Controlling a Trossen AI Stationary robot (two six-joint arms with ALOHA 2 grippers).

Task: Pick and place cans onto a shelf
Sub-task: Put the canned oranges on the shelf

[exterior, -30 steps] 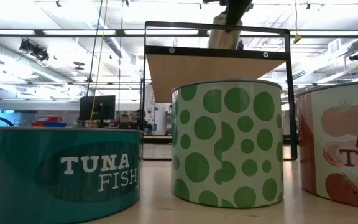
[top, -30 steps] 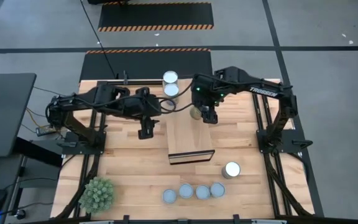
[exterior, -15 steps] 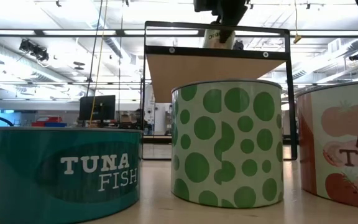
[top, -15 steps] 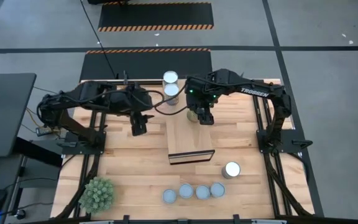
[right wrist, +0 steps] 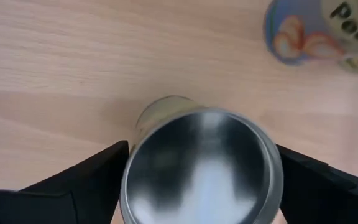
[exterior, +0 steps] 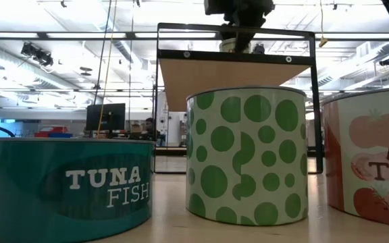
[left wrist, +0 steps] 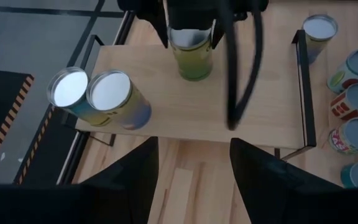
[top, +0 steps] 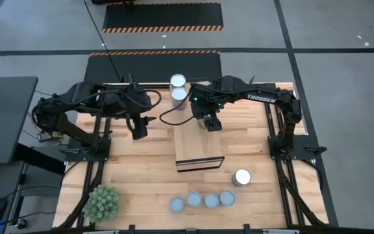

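Observation:
My right gripper (top: 208,121) is over the far part of the light-wood shelf (top: 199,144) and is shut on a yellow-green can (left wrist: 192,57) with a silvery top (right wrist: 201,165). The low view shows this can (exterior: 237,44) down at the shelf's top board (exterior: 235,73). Two cans (top: 178,81) (top: 179,95) stand at the shelf's far left corner. My left gripper (top: 138,130) is open and empty, left of the shelf; its fingers show in its wrist view (left wrist: 194,180). Several cans (top: 202,200) stand on their bases near the table's front edge. My right gripper pinches the can's upper side wall, just below the rim (right wrist: 129,180), between its two fingers (right wrist: 73,186), one on each side. The fingers come from above, pointing down. The can is upright, its base at the shelf's top (left wrist: 194,76); I cannot tell whether it rests there.
A lone silvery-topped can (top: 242,177) stands right of the shelf's near end. A spiky green plant ball (top: 102,203) sits at the near left corner. In the low view a tuna can (exterior: 66,185), a green-dotted can (exterior: 248,155) and a tomato can (exterior: 370,162) stand close.
My right gripper has gone a little toward the table's left edge and down with the can, which was tilted above the shelf and now stands upright at its top. My left gripper has drawn back toward the table's left edge, away from the shelf.

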